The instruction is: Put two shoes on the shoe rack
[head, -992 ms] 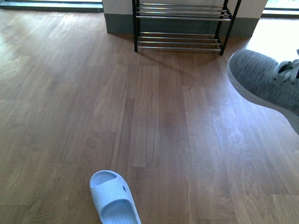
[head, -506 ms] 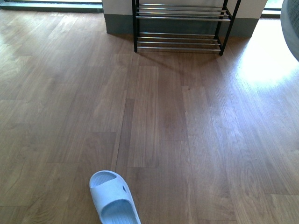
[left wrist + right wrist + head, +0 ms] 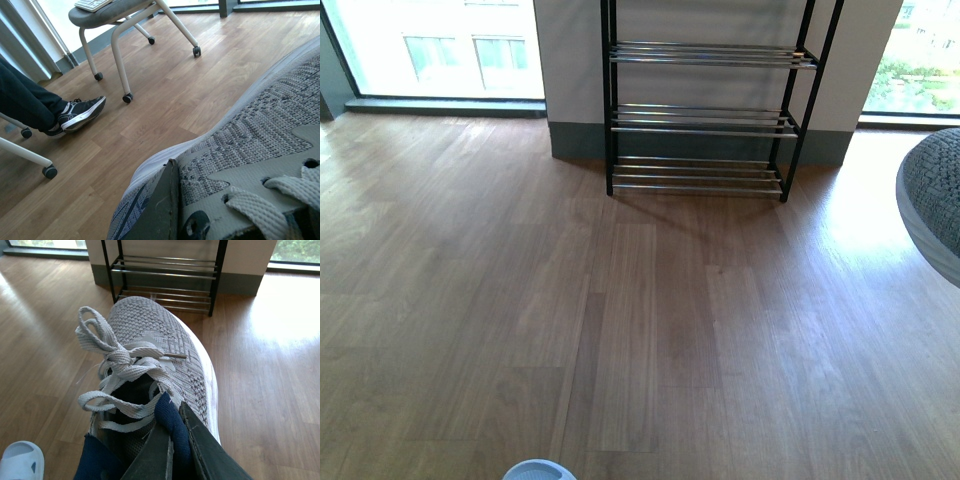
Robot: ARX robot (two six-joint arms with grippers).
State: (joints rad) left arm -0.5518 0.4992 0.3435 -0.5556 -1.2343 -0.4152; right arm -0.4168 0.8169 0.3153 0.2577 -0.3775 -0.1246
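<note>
My right pincer (image 3: pixel 176 440) grips one grey knit sneaker (image 3: pixel 165 340) by its navy collar, toe toward the chrome-barred black shoe rack (image 3: pixel 705 120); the other sneaker (image 3: pixel 260 135) hangs in my left pincer (image 3: pixel 180 215).

Two grey knit sneakers are in view: the left-arm sneaker (image 3: pixel 260 130) in the left wrist view and the right-arm sneaker (image 3: pixel 165 355) in the right wrist view. There is one shoe rack (image 3: pixel 705 120), with three tiers of chrome bars showing in the front view. One pale blue slipper (image 3: pixel 20 460) lies on the floor. The left wrist view also holds one grey wheeled chair (image 3: pixel 125 20) with four casters visible under it, and one black-and-white trainer (image 3: pixel 82 112) on a seated person's foot.
</note>
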